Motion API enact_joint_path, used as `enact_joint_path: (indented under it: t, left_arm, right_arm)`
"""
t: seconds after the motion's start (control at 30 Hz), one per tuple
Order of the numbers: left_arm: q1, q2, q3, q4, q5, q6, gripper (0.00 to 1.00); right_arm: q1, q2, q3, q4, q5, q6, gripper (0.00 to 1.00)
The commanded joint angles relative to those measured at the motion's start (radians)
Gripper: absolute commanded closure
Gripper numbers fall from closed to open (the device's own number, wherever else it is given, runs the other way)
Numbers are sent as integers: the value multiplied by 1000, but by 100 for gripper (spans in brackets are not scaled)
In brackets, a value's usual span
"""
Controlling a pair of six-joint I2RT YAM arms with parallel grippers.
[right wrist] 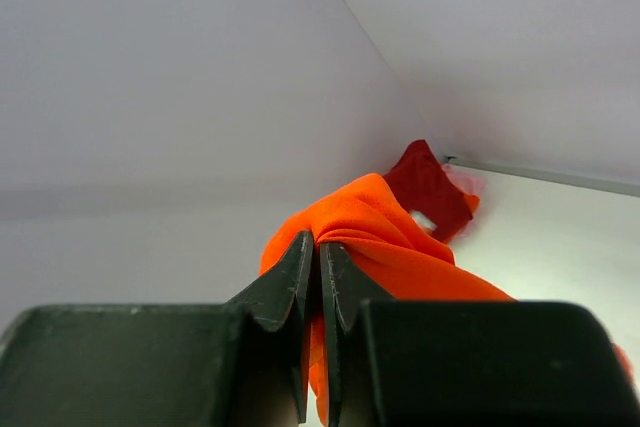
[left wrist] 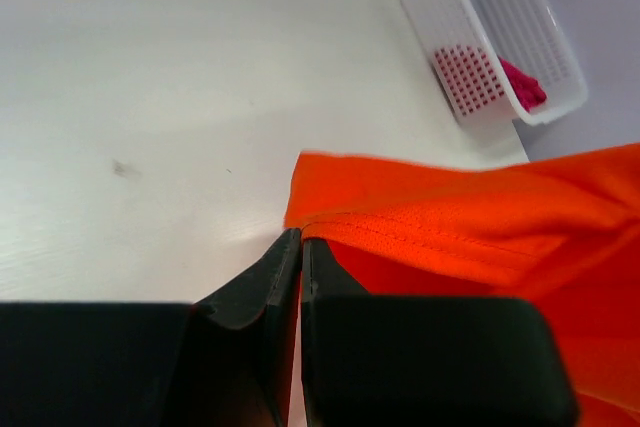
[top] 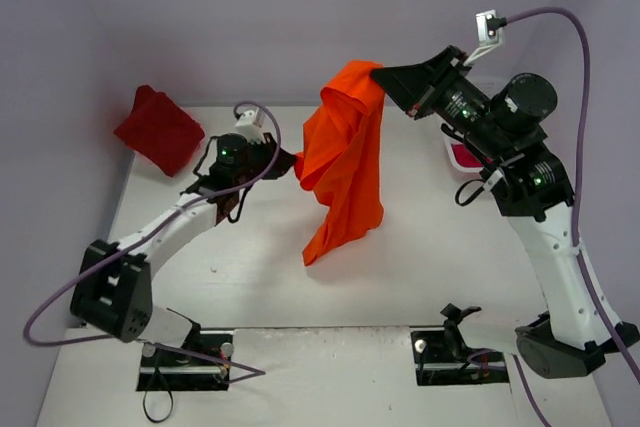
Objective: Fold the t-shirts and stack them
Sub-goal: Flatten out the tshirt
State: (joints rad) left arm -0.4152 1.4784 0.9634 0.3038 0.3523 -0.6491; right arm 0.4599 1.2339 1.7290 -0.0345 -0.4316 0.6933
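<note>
**Above the table point(top: 420, 267), orange t-shirt point(top: 345, 162) pinched at two edges**

Raised over the tabletop, the orange t-shirt hangs from the right gripper point(top: 385, 77), whose jaws are clamped on its top fold. The left gripper point(top: 290, 162) is closed tight on its left hem. Far left of this shirt lies the dark red t-shirt point(top: 158, 130), against the back wall. To its right, the white basket point(left wrist: 520, 37) holds the crimson-pink t-shirt point(left wrist: 522, 84). Bare tabletop shows in front of the shirt.
</note>
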Motion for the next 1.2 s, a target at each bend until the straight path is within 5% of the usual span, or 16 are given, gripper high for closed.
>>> enact_joint_path:
  t: [0.0, 0.57, 1.17]
  left_arm:
    - [-2, -156, 60, -176, -162, 138, 100]
    - [-2, -467, 190, -583, -435, 276, 100]
    - [0, -578, 437, -845, -460, 338, 100]
  right_arm:
    - [2, -79, -22, 58, 51, -52, 100]
    - [-1, -214, -149, -126, 96, -106, 100]
    - [2, -379, -377, -269, 100, -130, 100]
